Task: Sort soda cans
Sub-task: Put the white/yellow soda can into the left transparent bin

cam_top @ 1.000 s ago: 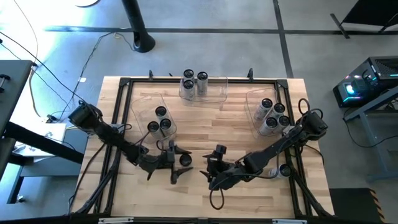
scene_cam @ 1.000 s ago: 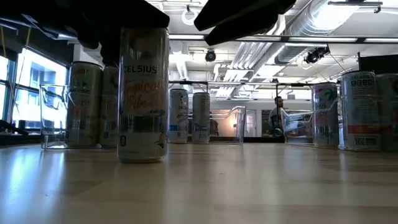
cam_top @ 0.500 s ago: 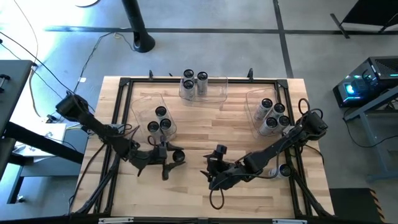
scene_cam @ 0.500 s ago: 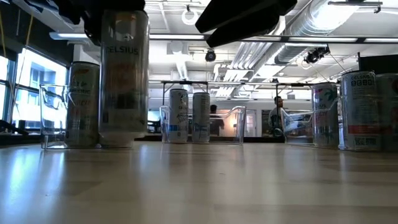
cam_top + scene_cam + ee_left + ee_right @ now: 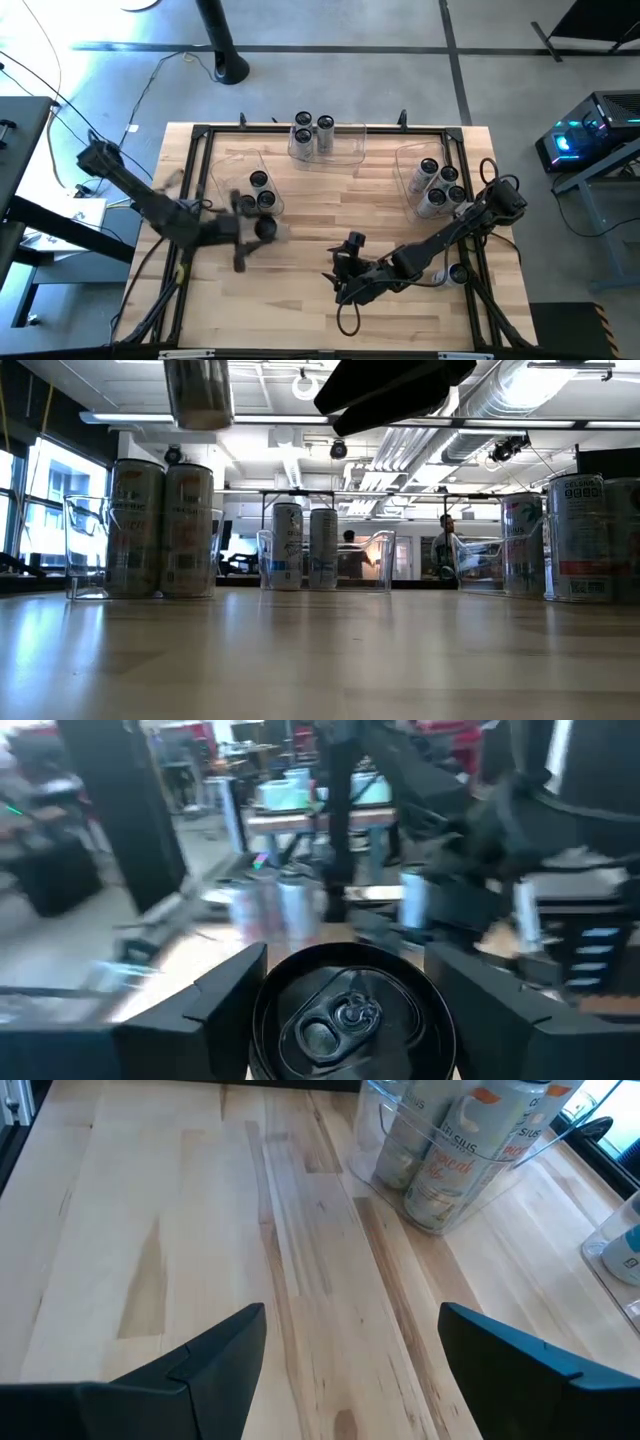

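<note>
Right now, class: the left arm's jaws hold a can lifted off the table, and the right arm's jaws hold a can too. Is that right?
Not quite. The left gripper does hold a can, lifted clear of the table in the low view. The right gripper holds nothing: the right wrist view shows only bare wood between its open jaws.

Centre of the wooden table [image 5: 330, 215] is bare, open passage between the three clear bins. Left bin [image 5: 236, 172], back bin [image 5: 340, 148] and right bin [image 5: 410, 165] block the edges, cans standing inside. Right arm [image 5: 440, 240] lies across the front right; loose can [image 5: 458, 272] near that edge.
</note>
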Action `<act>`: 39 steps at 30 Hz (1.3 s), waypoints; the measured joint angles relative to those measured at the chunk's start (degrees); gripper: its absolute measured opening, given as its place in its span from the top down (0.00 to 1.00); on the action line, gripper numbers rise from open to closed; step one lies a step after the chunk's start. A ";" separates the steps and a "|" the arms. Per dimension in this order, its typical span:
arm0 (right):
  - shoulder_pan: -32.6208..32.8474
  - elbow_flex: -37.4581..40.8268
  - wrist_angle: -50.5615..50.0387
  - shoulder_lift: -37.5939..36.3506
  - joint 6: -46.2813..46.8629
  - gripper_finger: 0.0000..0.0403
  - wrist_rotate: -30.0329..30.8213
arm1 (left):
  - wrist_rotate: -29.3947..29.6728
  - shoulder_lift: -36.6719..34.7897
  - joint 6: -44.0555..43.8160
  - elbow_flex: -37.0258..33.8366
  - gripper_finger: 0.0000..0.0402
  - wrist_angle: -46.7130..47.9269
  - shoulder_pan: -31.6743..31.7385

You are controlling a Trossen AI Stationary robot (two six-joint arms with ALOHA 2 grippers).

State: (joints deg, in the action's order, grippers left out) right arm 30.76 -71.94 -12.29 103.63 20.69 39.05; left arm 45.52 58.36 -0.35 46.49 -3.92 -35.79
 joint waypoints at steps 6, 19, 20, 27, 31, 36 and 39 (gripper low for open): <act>-0.01 0.00 0.02 0.00 0.04 0.28 0.00 | 10.26 -4.18 1.44 14.50 0.41 27.47 1.61; 0.02 0.00 0.03 0.00 -0.07 0.28 0.00 | 18.04 -16.32 -27.51 8.96 0.41 61.76 10.16; 0.02 0.00 0.02 0.00 -0.07 0.28 0.00 | 17.97 -17.87 -28.36 7.26 0.41 61.38 10.64; -0.11 0.00 0.07 0.00 -0.15 0.28 0.62 | 16.97 -28.88 -31.22 -4.15 0.41 56.52 13.39; -0.39 0.00 0.09 0.00 -0.16 0.28 0.84 | 14.04 -33.91 -28.85 -10.15 0.41 49.13 14.74; -1.10 0.00 0.26 0.00 -0.15 0.28 0.81 | 8.48 -36.91 -24.90 -16.84 0.41 39.36 17.25; -1.18 0.00 0.28 0.00 -0.15 0.28 0.81 | 5.39 -37.04 -24.32 -19.96 0.41 35.47 18.79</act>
State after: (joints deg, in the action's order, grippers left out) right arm 29.58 -71.94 -12.01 103.63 20.53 39.86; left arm 50.91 21.32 -24.67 26.52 31.55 -17.00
